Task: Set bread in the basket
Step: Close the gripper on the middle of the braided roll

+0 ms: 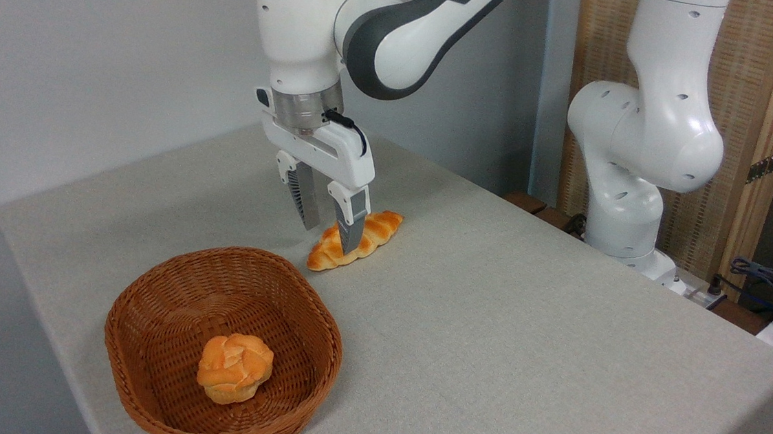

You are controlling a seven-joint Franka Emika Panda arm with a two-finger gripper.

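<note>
Landmark: round brown woven wicker basket [143,322], holding a small knotted bun [235,368].
Bread: long golden-orange braided loaf [378,229], just behind the basket.
Gripper [330,233]: fingers apart, straddling the loaf.

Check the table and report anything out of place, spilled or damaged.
Nothing stands out. The braided bread lies intact on the table, with the open tool around it. A round bun sits in the basket, which is upright and undamaged. No spills.

One finger [351,231] covers the middle of the bread [375,230]. You cannot tell if it touches the bread. The bottom edge cuts off the basket's [146,295] near rim. The arm [429,20] runs off the top.
</note>
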